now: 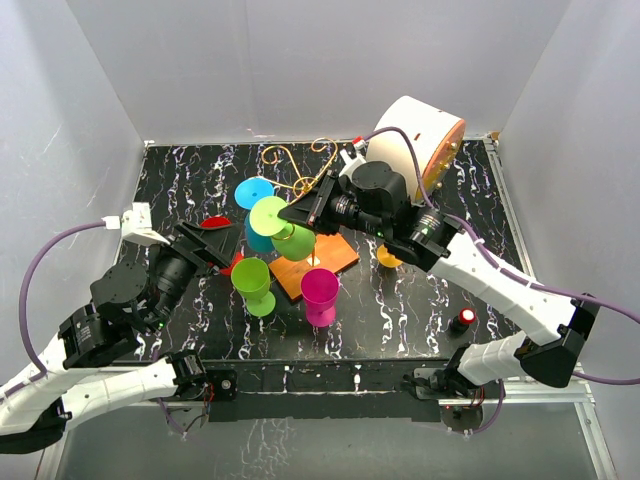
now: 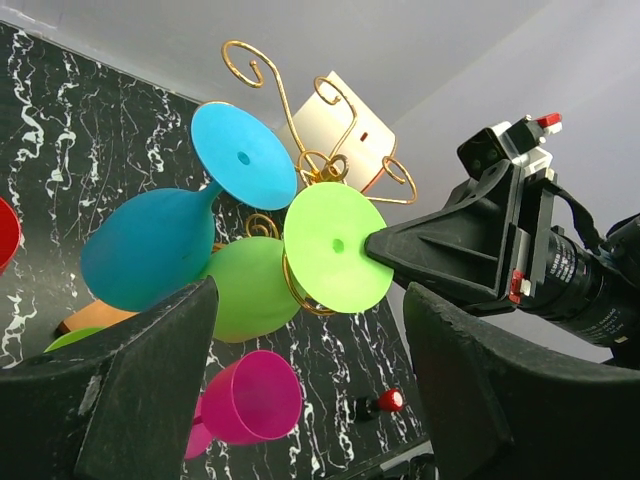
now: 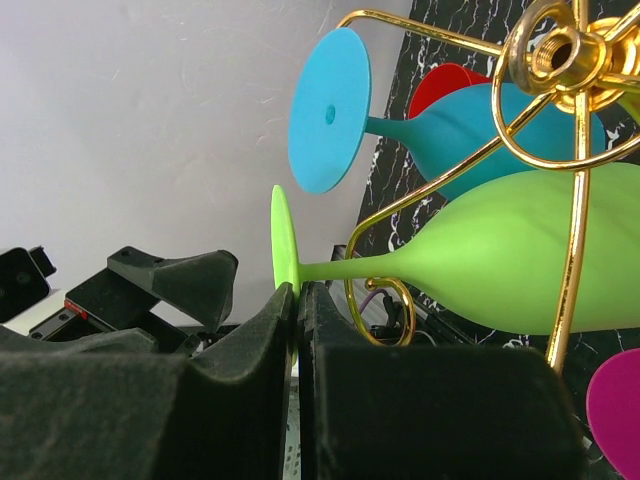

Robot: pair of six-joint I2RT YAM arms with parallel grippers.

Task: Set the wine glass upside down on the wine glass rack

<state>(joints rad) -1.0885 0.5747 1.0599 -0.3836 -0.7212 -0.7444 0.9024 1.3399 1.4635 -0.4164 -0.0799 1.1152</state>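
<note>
Down on the black white-veined marble-look table [image 1: 180, 180], with the big white cylinder [image 1: 410, 135] lying at the back right, the gold wire wine glass rack with curly scroll arms [image 2: 330, 165] stands on its orange-brown wooden base [image 1: 335, 262], and this looks like the final seating step. The lime green wine glass [image 3: 520, 260] is on the rack, its stem threaded through a gold scroll, foot up and bowl tilted lower. The right gripper [image 3: 297, 300] is clamped tight on the rim of that glass's flat foot, fingers pressed nearly together. Next, I judge, it calls for a gentle release: ease the fingers apart and draw straight back, so the foot settles onto the wire rather than being dragged out. Watch the neighbour: a blue wine glass [image 2: 150, 250] hangs on the adjacent arm just beside the lime bowl, and whether they touch I cannot tell, so any swing could knock it. The left gripper [image 2: 310, 290] hovers near the rack's left side, spread wide and holding nothing. On the table below stand a second lime green glass [image 1: 252, 280] and a magenta one [image 1: 320, 295], both near the base, with a red glass [image 1: 213, 222] by the left fingers. A small red-topped object [image 1: 463, 320] sits well apart at the front right.
</note>
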